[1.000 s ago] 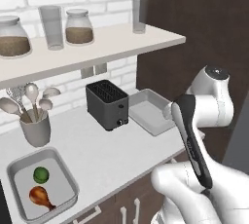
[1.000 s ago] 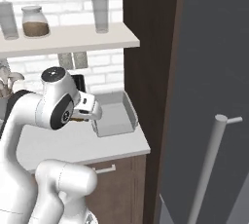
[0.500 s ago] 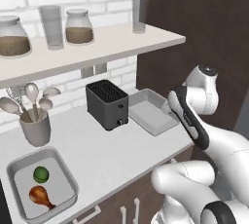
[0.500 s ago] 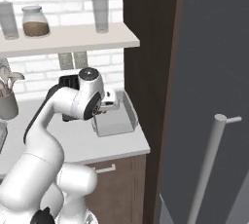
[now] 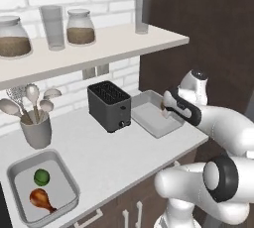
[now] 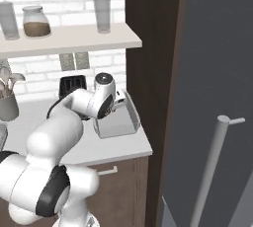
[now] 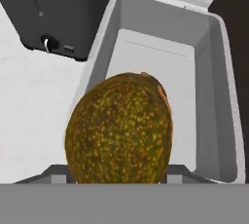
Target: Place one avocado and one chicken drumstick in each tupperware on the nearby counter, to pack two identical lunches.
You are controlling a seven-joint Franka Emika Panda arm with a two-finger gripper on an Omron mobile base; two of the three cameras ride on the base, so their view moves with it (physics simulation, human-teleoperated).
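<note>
arm (image 5: 223, 123): glossy white rounded shells | joints: dark grey bands | wrist: black collar

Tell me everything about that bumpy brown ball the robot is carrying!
It is an avocado, olive-brown with yellow speckles, round and whole, with a small stem nub at one end. The gripper holds it from both sides at its base. It hangs in the air above the empty grey tupperware beside the black toaster, not touching the tray.

Kitchen: brick backsplash, toaster (image 5: 109, 105), utensil crock (image 5: 35, 131), jar shelf (image 5: 94, 48).
</note>
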